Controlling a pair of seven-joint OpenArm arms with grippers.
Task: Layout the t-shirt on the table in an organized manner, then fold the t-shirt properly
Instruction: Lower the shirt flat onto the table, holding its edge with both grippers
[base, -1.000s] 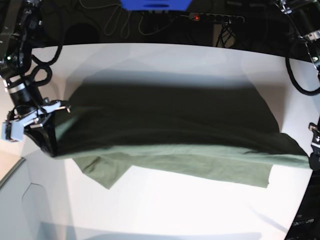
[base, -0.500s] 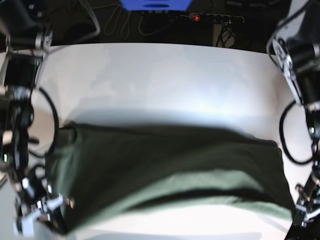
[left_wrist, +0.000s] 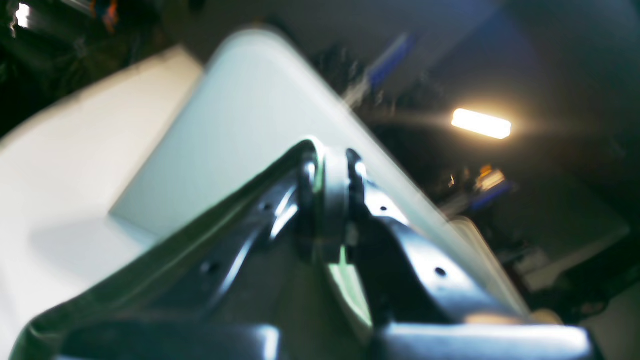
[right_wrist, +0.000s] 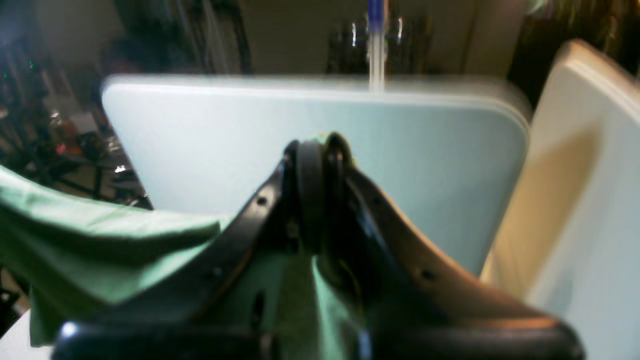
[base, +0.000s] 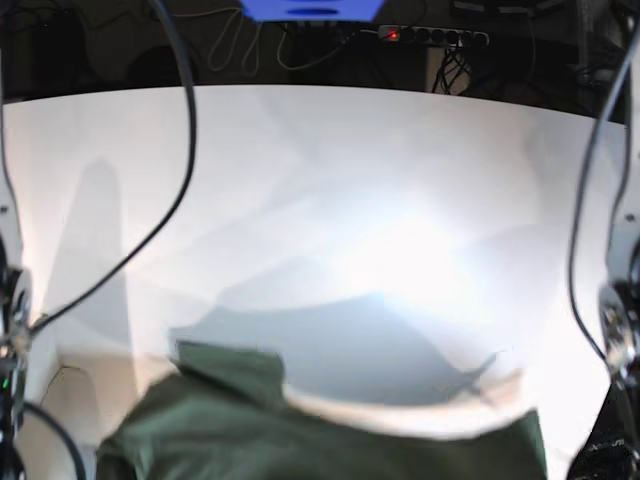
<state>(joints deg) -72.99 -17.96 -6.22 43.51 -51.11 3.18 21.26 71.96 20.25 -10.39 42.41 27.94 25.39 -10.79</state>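
The olive-green t-shirt (base: 200, 430) hangs stretched along the near edge of the white table (base: 320, 200), with a sleeve flap raised at its left. Neither gripper shows in the base view. In the left wrist view my left gripper (left_wrist: 330, 190) is shut on a dark edge of the t-shirt (left_wrist: 150, 260), above the table (left_wrist: 250, 125). In the right wrist view my right gripper (right_wrist: 315, 170) is shut on the t-shirt (right_wrist: 100, 240), which bunches to its left, with the table (right_wrist: 375, 150) behind. Both wrist views are blurred.
Arm cables (base: 185, 150) hang down over the left side of the table, and another cable (base: 590, 180) on the right. A power strip (base: 430, 35) and a blue object (base: 310, 8) lie behind the far edge. A second pale surface (right_wrist: 590, 200) adjoins the table.
The t-shirt has been pulled from the middle of the table toward the near edge. Both grippers have dropped out of the base view with it.
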